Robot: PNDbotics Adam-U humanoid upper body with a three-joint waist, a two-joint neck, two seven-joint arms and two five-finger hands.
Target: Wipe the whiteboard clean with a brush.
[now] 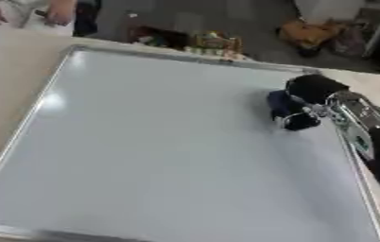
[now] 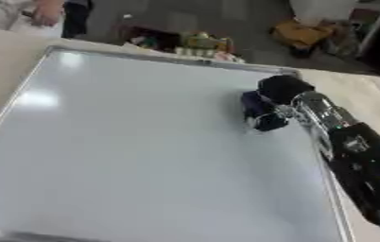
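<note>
The dark blue block-shaped brush point(image 1: 286, 112) rests on the large silver-framed whiteboard point(image 1: 143, 151) near its far right edge; it could slip from the hand or run over the frame onto the beige surface point(image 1: 11, 71). The right hand point(image 1: 313, 92) has its fingers clenched around the brush.

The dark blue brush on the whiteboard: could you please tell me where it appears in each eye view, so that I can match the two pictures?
Left eye view: the brush sits right of centre, upper half, under the right robot hand.
Right eye view: it lies nearer the middle, by the whiteboard's right edge.
Shared landmark: the board's far right corner, just above the hand.
</note>
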